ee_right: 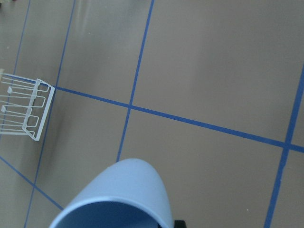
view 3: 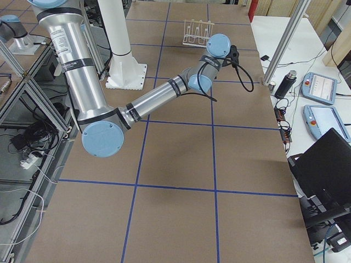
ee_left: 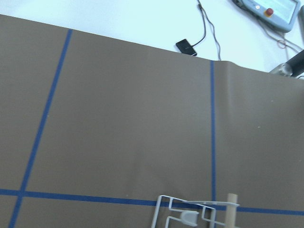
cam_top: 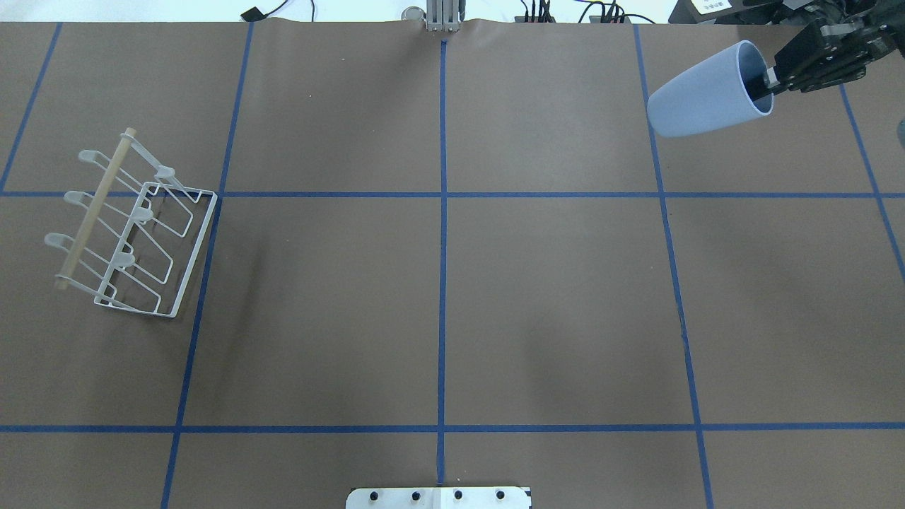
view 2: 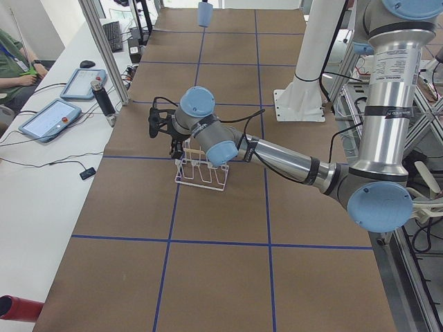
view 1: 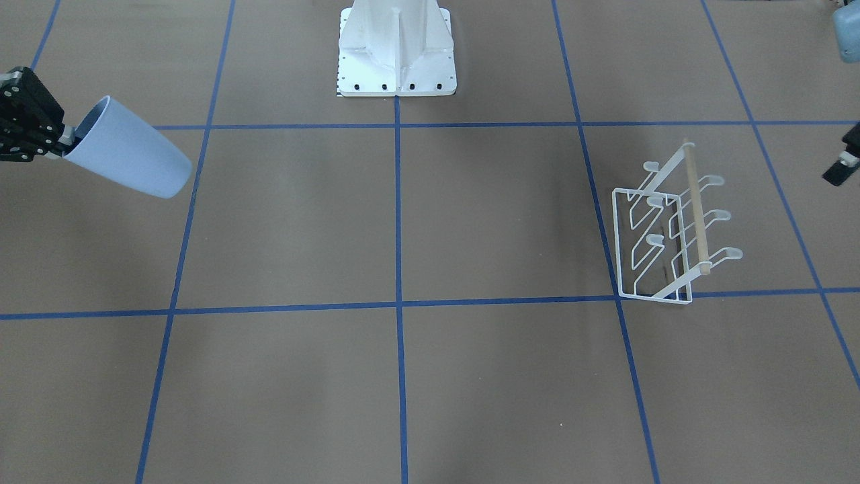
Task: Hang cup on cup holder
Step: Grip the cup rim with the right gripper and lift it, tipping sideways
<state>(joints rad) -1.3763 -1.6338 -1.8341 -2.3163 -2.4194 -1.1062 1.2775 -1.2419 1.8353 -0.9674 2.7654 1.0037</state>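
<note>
The pale blue cup (view 1: pixel 127 151) hangs tilted in the air, its mouth toward my right gripper (view 1: pixel 64 144). That gripper is shut on the cup's rim, with one finger inside. The pair shows at the far right of the overhead view (cam_top: pixel 707 92). The cup's rim fills the bottom of the right wrist view (ee_right: pixel 123 194). The white wire cup holder (cam_top: pixel 134 226) with its wooden dowel stands on the table at the far left, well away from the cup (view 1: pixel 672 228). My left gripper (view 2: pixel 155 126) hovers just beyond the holder. Only a finger (view 1: pixel 836 176) shows at the front view's edge, but that gripper is open.
The white robot pedestal base (view 1: pixel 396 54) stands at the table's middle near edge. Blue tape lines (cam_top: pixel 442 283) grid the brown table. A side bench with tablets (view 2: pixel 52 117) and a seated operator lies past the far edge.
</note>
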